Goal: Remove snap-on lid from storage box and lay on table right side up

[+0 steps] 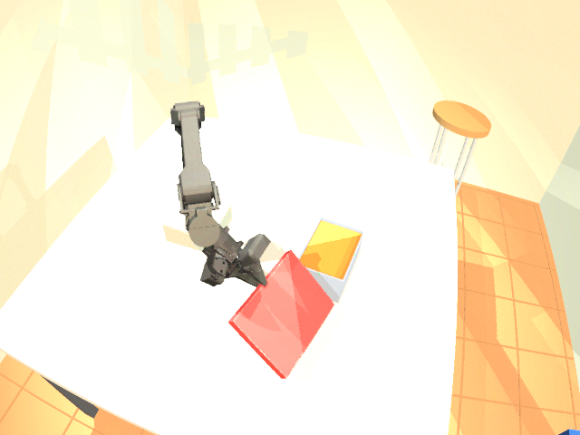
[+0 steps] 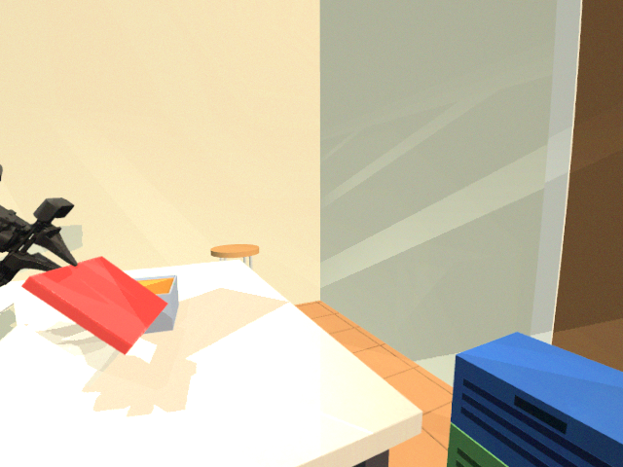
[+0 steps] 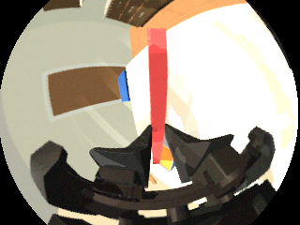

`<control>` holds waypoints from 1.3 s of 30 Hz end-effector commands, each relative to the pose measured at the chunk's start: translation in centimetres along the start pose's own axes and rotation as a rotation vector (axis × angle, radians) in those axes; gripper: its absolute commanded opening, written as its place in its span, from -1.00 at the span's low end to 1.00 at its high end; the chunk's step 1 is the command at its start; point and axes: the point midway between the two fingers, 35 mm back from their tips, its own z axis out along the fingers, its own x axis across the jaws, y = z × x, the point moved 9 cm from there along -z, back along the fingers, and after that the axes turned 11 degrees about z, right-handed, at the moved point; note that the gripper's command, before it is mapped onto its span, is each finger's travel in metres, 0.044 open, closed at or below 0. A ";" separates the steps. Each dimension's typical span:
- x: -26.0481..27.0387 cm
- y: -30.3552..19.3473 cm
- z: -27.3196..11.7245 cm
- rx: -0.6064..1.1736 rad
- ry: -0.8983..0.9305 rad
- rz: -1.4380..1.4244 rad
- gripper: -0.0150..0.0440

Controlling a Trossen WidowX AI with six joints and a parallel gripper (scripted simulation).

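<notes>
The red lid (image 1: pixel 285 314) (image 2: pixel 97 302) (image 3: pixel 157 84) is off the storage box, held in the air and tilted, its far side lower than the gripped edge. My gripper (image 1: pixel 265 284) (image 2: pixel 75 265) (image 3: pixel 157 126) is shut on one edge of the lid. The storage box (image 1: pixel 334 286) (image 2: pixel 170 312) stands open on the table with an orange-yellow inside. In the top and exterior views the lid hides part of the box. In the wrist view the lid shows edge-on between the fingertips.
The white table (image 1: pixel 393 327) (image 2: pixel 261 381) carries the box, with its right edge beyond it. A round orange stool (image 1: pixel 461 118) (image 2: pixel 235 250) stands past the table. A blue cabinet (image 2: pixel 532 381) is at the lower right in the exterior view. A pale patch lies near the arm.
</notes>
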 end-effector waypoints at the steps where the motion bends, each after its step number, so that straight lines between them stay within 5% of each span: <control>1: -0.2 0.0 0.2 0.005 0.008 -0.010 -0.49; 39: -2.4 0.5 2.2 0.005 0.008 -0.010 -0.49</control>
